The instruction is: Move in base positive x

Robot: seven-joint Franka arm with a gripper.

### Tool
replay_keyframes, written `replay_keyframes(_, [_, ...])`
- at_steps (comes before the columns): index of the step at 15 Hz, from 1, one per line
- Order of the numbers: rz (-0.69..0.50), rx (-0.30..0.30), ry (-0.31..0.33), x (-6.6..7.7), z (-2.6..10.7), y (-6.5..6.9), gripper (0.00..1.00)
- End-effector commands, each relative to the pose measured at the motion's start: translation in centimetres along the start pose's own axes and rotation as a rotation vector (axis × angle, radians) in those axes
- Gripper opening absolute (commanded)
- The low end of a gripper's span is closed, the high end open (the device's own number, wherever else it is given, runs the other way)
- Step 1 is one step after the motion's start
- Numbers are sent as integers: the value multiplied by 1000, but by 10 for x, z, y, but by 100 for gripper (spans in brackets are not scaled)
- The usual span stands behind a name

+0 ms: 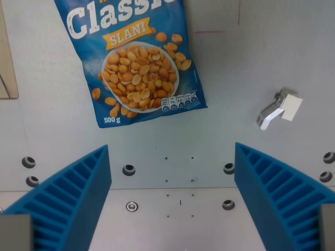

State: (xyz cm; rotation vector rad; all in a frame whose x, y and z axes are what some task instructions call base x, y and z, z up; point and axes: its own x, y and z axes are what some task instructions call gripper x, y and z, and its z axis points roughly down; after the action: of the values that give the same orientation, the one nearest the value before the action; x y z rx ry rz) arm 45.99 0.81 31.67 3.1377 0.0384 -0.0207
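Gripper (172, 201) wide open, blue ribbed fingers (73, 198) apart, nothing held. Task is pure arm motion in base +x, no obj to grab, so handling n/a. Peanut bag (133, 63) lies flat near table's (235, 78) far edge, top cut off by frame; prob soft, crinkly, slippery. Small white clip (280, 108) toward right edge, clear of fingers.

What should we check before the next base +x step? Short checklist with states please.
1. Gripper open, nothing between the blue fingers: ok.
2. Peanut bag lying flat, clear of the fingers: ok.
3. Small metal bracket apart from the fingers, toward the wrist view's right: ok.
4. Table bare beneath the gripper apart from screw holes: ok.
5. Which image direction is base +x: cannot tell.
6. Height above the table: cannot tell.
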Motion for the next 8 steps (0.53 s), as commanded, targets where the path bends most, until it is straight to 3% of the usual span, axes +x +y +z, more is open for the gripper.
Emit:
replay_keyframes(1, [0,0,7,5,-3,0,100])
replay_keyframes(8, [0,0,7,40,-4,2,100])
